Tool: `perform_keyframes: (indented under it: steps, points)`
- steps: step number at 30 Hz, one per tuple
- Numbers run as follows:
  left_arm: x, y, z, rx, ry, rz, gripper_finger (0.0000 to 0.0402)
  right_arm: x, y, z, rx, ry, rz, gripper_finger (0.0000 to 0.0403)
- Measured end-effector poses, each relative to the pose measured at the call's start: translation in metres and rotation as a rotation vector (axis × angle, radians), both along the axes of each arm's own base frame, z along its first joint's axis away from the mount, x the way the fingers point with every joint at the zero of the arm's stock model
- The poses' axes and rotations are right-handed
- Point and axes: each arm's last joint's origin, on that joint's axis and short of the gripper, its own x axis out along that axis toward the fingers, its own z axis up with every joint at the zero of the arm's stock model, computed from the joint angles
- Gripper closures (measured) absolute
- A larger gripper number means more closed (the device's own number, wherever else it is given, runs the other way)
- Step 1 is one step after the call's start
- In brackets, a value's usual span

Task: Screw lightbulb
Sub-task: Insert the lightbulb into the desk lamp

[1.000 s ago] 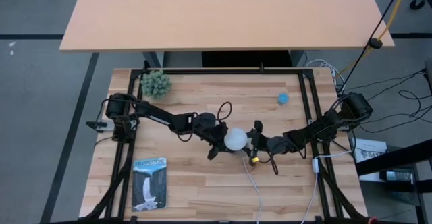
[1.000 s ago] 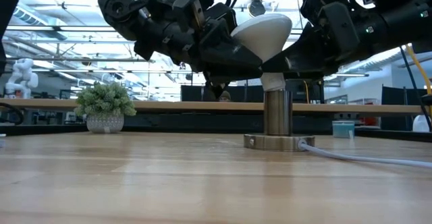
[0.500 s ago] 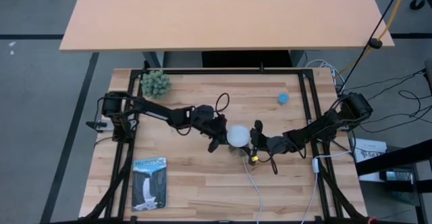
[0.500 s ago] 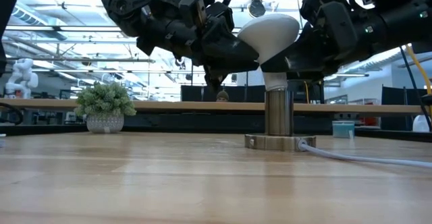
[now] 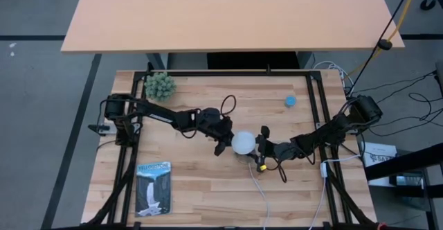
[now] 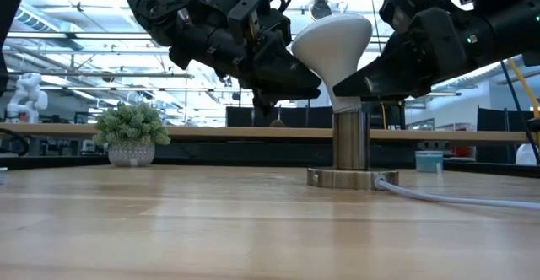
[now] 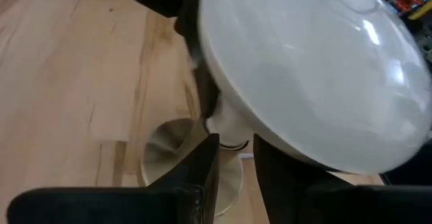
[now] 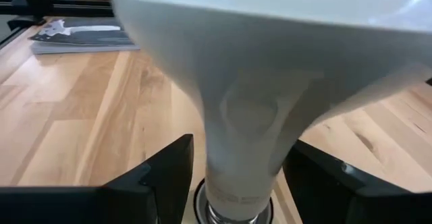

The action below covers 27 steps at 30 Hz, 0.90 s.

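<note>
Lightbulb (image 6: 332, 37) sits base-down in the upright metal socket (image 6: 352, 150), still leaning to the left. My right gripper (image 8: 233, 177) straddles its neck, fingers spread. My left gripper (image 6: 295, 73) is beside the bulb. Potted plant (image 6: 130, 134) beyond.

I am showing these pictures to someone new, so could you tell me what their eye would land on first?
The white lightbulb stands out mid-table, its neck sitting in the metal socket post. The left gripper and right gripper flank it from either side. Farther off are a small potted plant and a booklet.
</note>
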Motion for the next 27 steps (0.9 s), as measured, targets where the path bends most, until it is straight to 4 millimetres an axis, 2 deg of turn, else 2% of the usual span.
perform_keyframes:
  steps: [10,27]
  points:
    - [0.0032,-0.0073,0.0077,-0.023,-0.077,-0.014,0.0306,-0.0002,-0.0002,-0.0006,-0.003,0.006,-0.003,0.0191]
    - [0.0017,-0.0092,0.0052,-0.052,-0.043,-0.059,0.0306,-0.0003,-0.0002,-0.0007,-0.004,0.007,-0.002,0.019]
